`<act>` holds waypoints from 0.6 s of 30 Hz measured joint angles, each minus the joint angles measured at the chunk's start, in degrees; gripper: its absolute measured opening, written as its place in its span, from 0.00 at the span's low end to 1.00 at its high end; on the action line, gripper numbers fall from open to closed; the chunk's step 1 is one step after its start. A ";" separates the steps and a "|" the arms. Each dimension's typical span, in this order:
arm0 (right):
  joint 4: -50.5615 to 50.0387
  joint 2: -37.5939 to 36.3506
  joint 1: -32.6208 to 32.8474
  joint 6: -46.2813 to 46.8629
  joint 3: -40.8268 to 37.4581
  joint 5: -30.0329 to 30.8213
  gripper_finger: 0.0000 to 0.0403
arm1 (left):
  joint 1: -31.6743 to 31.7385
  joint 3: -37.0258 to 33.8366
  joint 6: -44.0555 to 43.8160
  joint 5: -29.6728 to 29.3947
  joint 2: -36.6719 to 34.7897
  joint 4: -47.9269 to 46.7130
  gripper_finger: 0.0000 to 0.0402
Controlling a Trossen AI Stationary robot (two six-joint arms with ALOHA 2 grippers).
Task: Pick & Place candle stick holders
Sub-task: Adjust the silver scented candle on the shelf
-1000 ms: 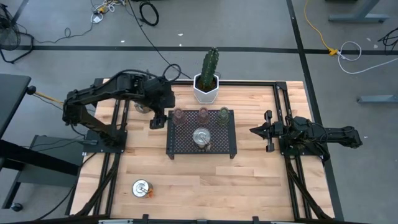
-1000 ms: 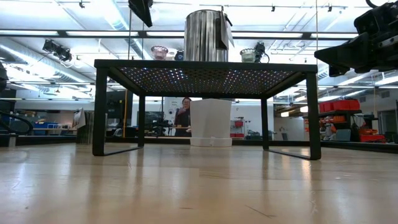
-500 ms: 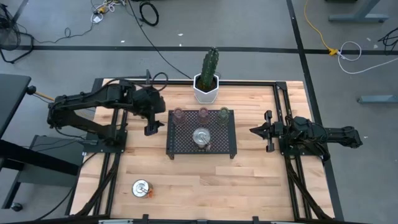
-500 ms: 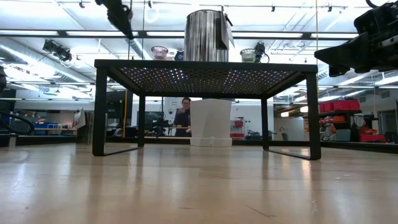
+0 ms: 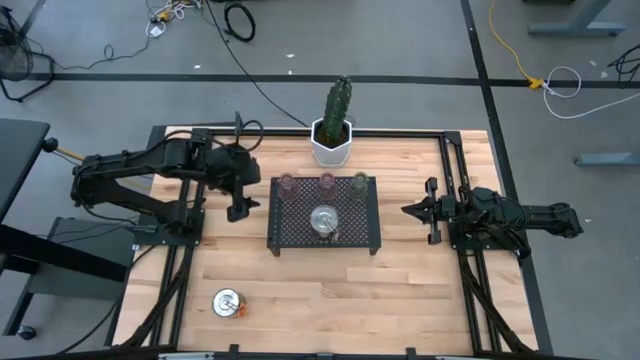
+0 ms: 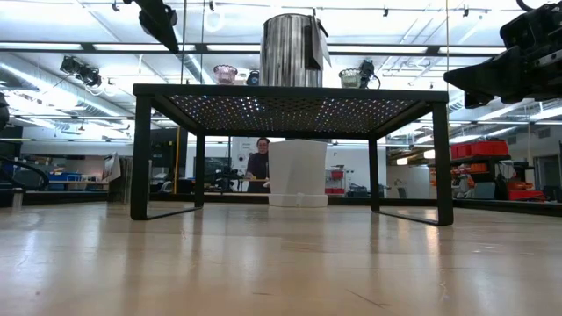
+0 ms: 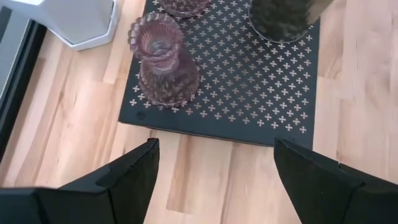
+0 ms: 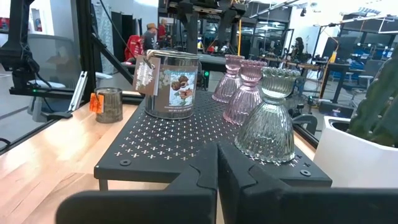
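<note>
Standing upright on the black mesh tray (image 7: pixel 261 81), the pinkish holder (image 7: pixel 163 59) faces the wide-open, empty left hand (image 7: pixel 214 163).

In the left wrist view, the silver holder (image 7: pixel 287 18) and the middle glass holder (image 7: pixel 183 6) are cut off by the frame edge, as is the white hexagonal pot (image 7: pixel 71 20). In the low view, the black mesh tray (image 6: pixel 290 101) hides the glass holders' bases, and the left gripper (image 6: pixel 156 19) runs out of frame.
</note>
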 joint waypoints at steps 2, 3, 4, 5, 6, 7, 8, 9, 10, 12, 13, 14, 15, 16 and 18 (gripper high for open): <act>0.01 0.00 0.02 -0.02 0.00 -0.02 0.00 | -0.08 0.00 0.01 -0.26 -0.01 0.02 0.79; 0.02 0.00 0.00 0.00 -0.01 0.00 0.00 | -0.08 -0.01 0.01 -0.67 -0.22 0.01 0.79; 0.01 0.00 0.01 -0.01 -0.02 0.00 0.00 | -0.08 -0.05 -0.04 -0.99 -0.67 -0.05 0.79; 0.01 0.00 0.01 -0.02 -0.01 0.00 0.00 | -0.08 -0.06 -0.06 -1.07 -1.19 -0.06 0.79; 0.02 0.00 0.02 -0.02 0.00 -0.01 0.00 | -0.08 -0.04 -0.06 -1.11 -2.00 0.04 0.79; 0.00 0.00 0.02 0.00 0.00 -0.02 0.00 | -0.08 -0.04 -0.08 -1.33 -2.85 0.03 0.79; 0.00 0.00 0.00 0.00 0.00 0.00 0.00 | -0.08 -0.04 -0.26 -1.90 -3.72 0.19 0.79; 0.02 0.00 0.01 0.00 0.00 0.00 0.00 | -0.09 -0.04 -0.32 -2.60 -4.86 0.75 0.79; 0.02 0.00 0.01 -0.01 0.00 -0.02 0.00 | -0.08 -0.04 -0.46 -3.19 -6.15 1.57 0.79; 0.02 0.00 0.00 -0.01 0.00 0.00 0.00 | -0.08 -0.04 -0.44 -3.66 -9.03 4.51 0.79; 0.01 0.00 0.01 -0.01 -0.01 -0.02 0.00 | -0.08 -0.04 -0.43 -3.67 -10.39 6.13 0.79; 0.00 0.00 0.01 -0.01 0.00 -0.01 0.00 | -0.07 -0.01 -0.42 -3.68 -11.53 7.74 0.79; 0.02 0.00 0.00 0.00 0.00 0.00 0.00 | -0.06 0.02 -0.39 -3.69 -12.73 9.37 0.79; 0.00 0.00 0.02 0.00 0.00 0.00 0.00 | -0.06 0.02 -0.39 -3.67 -13.70 10.62 0.79; 0.02 0.00 0.00 0.00 -0.02 0.00 0.00 | -0.06 0.02 -0.52 -3.67 -15.32 11.90 0.79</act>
